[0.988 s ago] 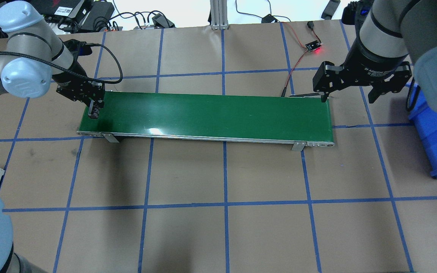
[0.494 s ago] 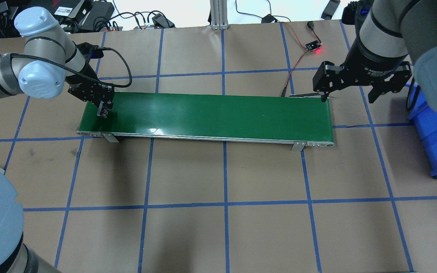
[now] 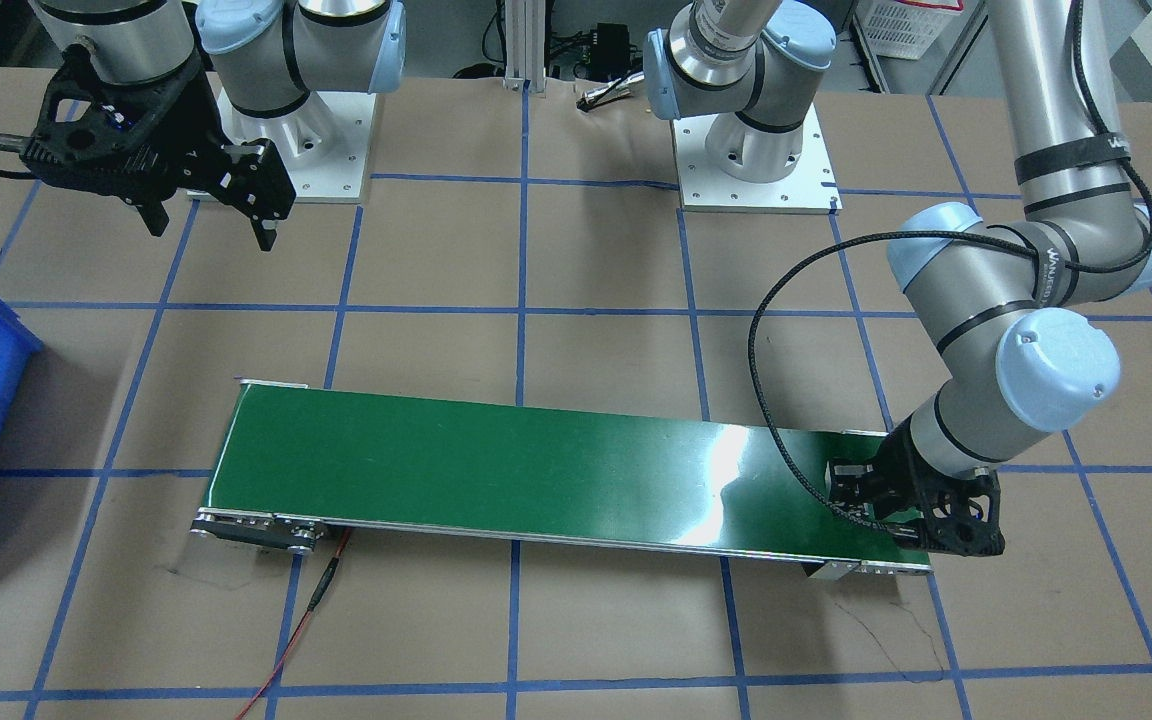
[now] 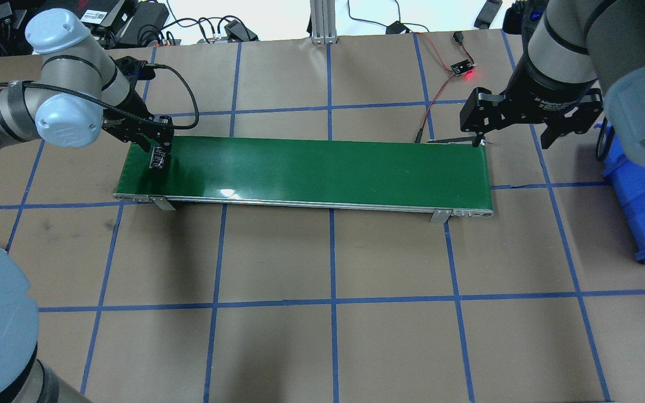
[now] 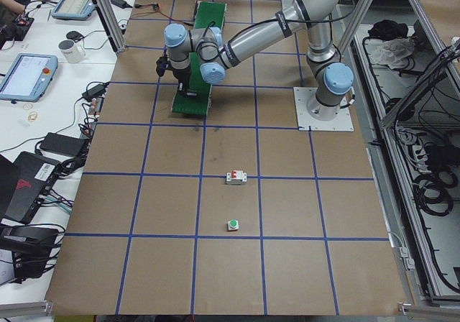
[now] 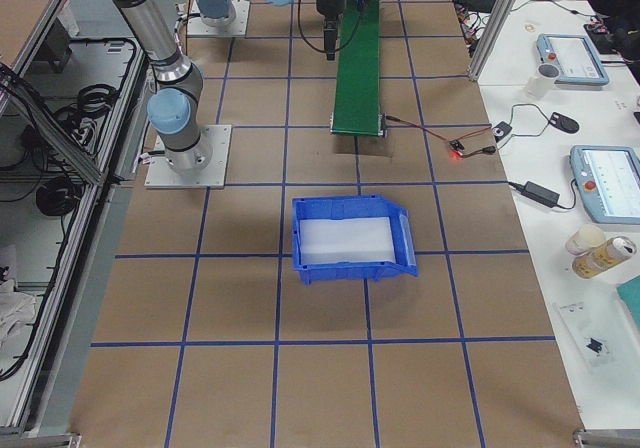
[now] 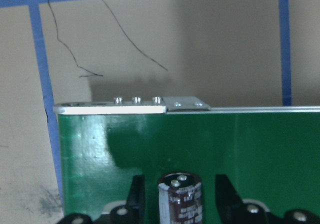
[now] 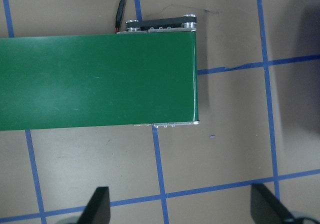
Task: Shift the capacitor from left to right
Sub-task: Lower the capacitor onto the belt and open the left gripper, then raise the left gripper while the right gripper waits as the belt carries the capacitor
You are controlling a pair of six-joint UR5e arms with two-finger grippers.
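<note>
The capacitor (image 7: 180, 198), dark with pale marks and a silver end, rests on the left end of the green conveyor belt (image 4: 322, 168); it also shows in the overhead view (image 4: 158, 159). My left gripper (image 4: 157, 150) is low over it and open. In the left wrist view the fingers (image 7: 136, 194) stand on either side of the capacitor with a small gap on each side. My right gripper (image 4: 512, 143) is open and empty, held above the table just past the belt's right end. In the front view the left gripper (image 3: 896, 510) hides the capacitor.
A blue bin (image 4: 641, 201) stands at the table's right edge. A small sensor board with a red light (image 4: 462, 68) and its wires lie behind the belt's right end. A white breaker (image 5: 236, 177) and a green-capped button (image 5: 233, 225) lie on the table's left part.
My left gripper carried the capacitor to the right onto the belt's left end and lowered it. Its fingers now stand apart from the capacitor. The right arm barely moved.
</note>
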